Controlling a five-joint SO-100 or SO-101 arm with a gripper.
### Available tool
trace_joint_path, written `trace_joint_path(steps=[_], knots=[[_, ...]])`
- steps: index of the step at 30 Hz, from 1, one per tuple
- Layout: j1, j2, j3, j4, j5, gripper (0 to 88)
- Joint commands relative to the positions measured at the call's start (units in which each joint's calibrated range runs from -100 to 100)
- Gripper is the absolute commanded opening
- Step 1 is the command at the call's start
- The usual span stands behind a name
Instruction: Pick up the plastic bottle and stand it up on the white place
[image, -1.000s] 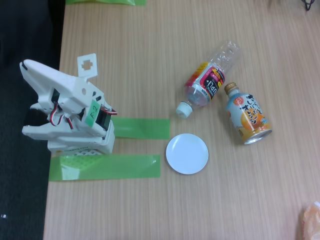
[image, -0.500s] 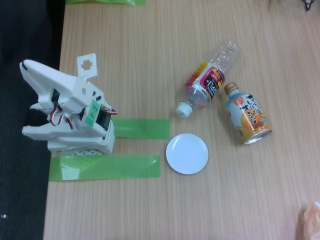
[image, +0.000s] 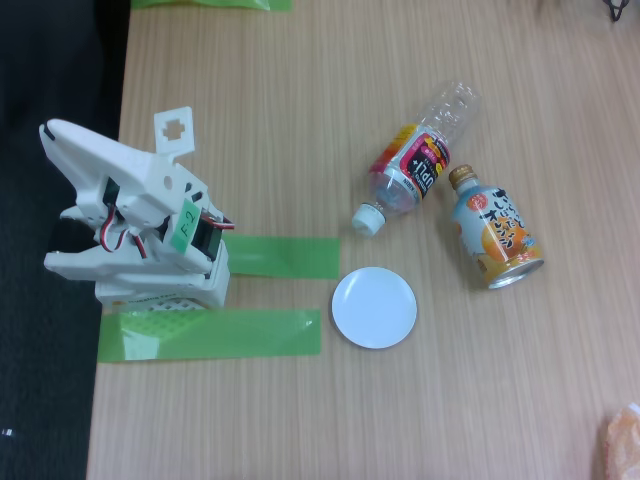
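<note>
The plastic bottle (image: 418, 162) lies on its side on the wooden table. It is clear, with a pink, red and yellow label, and its white cap (image: 366, 218) points toward the lower left. The white place (image: 374, 307), a small round dish, sits just below the cap with nothing on it. My white arm (image: 150, 220) is folded up at the table's left edge, far from both. Its gripper (image: 55, 140) points left over the dark floor, and its jaws are not clear enough to read.
An orange-and-pale-blue bottle-can (image: 493, 238) with a gold cap lies right of the bottle, nearly touching it. Two green tape strips (image: 285, 256) lie beside the arm's base. An orange object (image: 622, 440) shows at the bottom right corner.
</note>
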Motion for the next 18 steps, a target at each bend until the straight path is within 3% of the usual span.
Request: trace_joint_path(steps=[1,13,18], knots=[[-0.01,0.17,0.27,0.28,-0.08,1.5],[0.22,0.17,-0.91,9.29,0.08,1.5],[-0.23,0.17,-7.70,25.17,0.08,1.5]])
